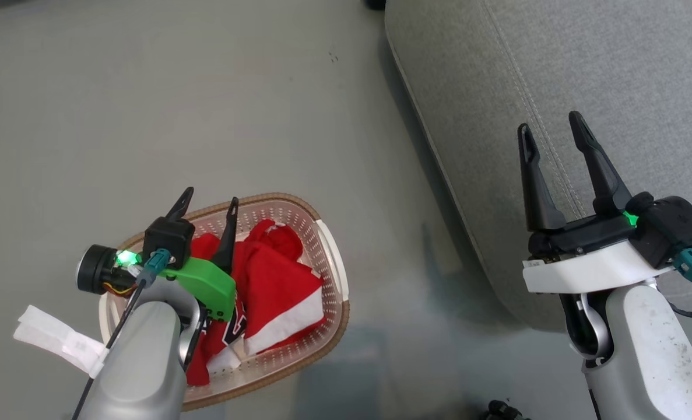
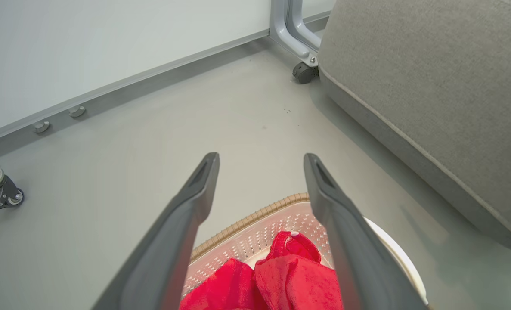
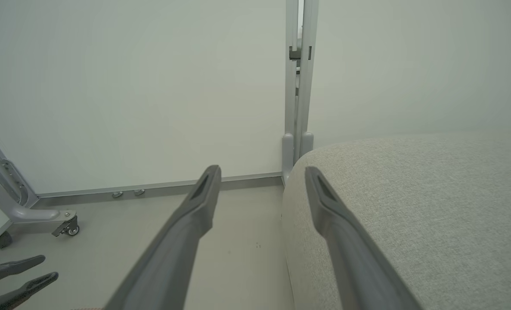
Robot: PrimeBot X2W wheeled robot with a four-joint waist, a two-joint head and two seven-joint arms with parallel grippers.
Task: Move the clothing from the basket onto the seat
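Red clothing is filling the basket; your left claw is hovering above to grab it, right claw over the seat, both gaping empty.

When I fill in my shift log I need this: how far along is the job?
Done: nothing; the clothing lies in the basket, none on the visible seat. In hand: the left gripper hangs open over the clothing, not gripping; the right gripper is open above the seat edge. Remaining: lift both garments onto the seat.
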